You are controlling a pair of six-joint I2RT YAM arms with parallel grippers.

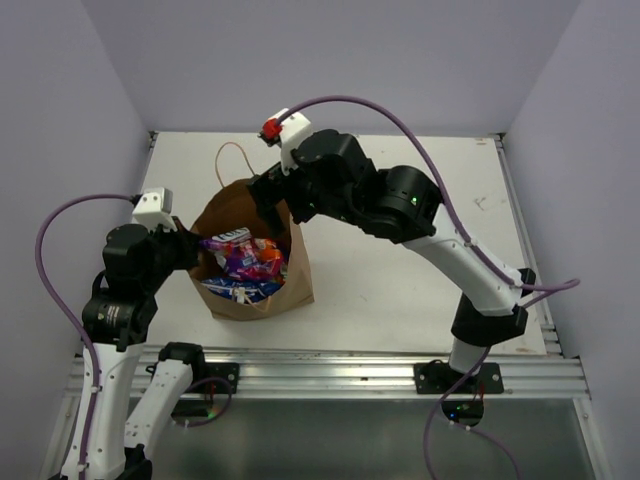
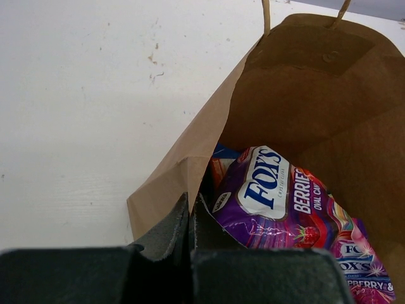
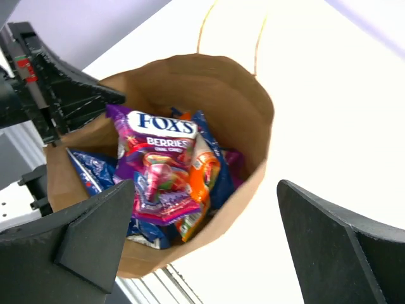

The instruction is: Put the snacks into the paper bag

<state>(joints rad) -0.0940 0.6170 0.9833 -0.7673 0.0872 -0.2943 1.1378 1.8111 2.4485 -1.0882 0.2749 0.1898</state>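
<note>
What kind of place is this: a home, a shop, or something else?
Probably a robotics lab test cell: a white table boxed in by plain lilac walls, with robot arms bolted to an aluminium rail.

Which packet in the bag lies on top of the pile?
The purple Fox's Berries packet; its whole front shows, and it overlaps the orange packet and blue packets beneath.

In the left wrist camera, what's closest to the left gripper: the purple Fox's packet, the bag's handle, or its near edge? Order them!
1. Near edge of the paper bag: pinched in the left gripper.
2. Purple Fox's packet: inside the bag, just to the right.
3. Handle: at the far rim, top of view.
</note>
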